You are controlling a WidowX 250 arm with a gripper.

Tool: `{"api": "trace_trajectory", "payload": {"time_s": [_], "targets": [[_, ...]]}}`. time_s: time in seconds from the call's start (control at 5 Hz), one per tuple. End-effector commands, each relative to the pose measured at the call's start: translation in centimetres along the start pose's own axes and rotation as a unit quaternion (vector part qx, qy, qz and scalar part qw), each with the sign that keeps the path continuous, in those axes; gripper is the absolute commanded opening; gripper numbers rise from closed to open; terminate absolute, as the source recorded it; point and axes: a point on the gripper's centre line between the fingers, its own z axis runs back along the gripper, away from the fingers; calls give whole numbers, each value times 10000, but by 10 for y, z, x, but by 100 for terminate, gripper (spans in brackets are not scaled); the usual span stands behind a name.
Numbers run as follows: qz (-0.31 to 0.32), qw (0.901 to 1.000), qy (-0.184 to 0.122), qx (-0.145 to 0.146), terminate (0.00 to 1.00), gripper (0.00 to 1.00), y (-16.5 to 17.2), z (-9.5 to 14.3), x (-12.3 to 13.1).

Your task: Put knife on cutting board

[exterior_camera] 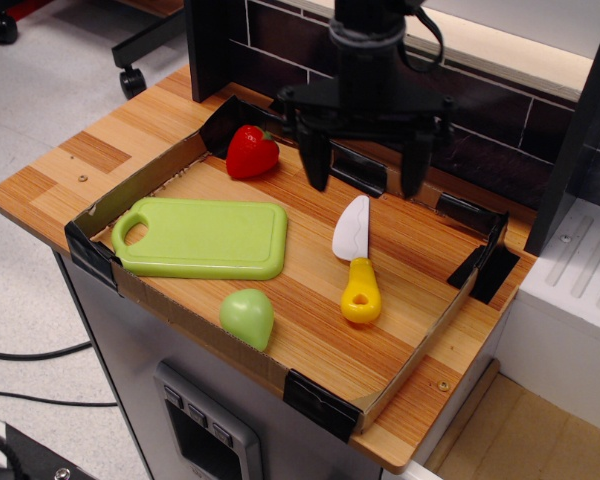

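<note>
a wooden butcher-block tabletop carries a shallow cardboard tray with low brown walls and black tape at its corners; the tray's floor is the same striped wood. behind it rises a dark tiled back wall.

above the rear of the tray hangs a black robot gripper, its two long fingers pointing straight down and spread wide apart, holding nothing. it hovers over the blade end of the knife without touching it.

inside the tray, at the left, lies a flat light-green plastic cutting board with rounded corners, a raised rim and a loop handle hole at its left end. nothing rests on it.

to the right of the board, apart from it, lies a small toy knife with a curved white blade pointing toward the back wall and a rounded yellow handle with a hole, pointing toward the front.

a red plastic strawberry-like toy sits in the back left corner. a small light-green rounded toy fruit rests against the front wall, just in front of the board.
</note>
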Motion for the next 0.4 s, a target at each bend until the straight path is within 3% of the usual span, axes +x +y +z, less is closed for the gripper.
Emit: {"api": "trace_trajectory", "payload": {"time_s": [0.0,0.2], "targets": [[-79,9996,73,-276,0,100,-11,-2,-10],[222,9995,-39,-225,0,100,-7,-15,-13]]}}
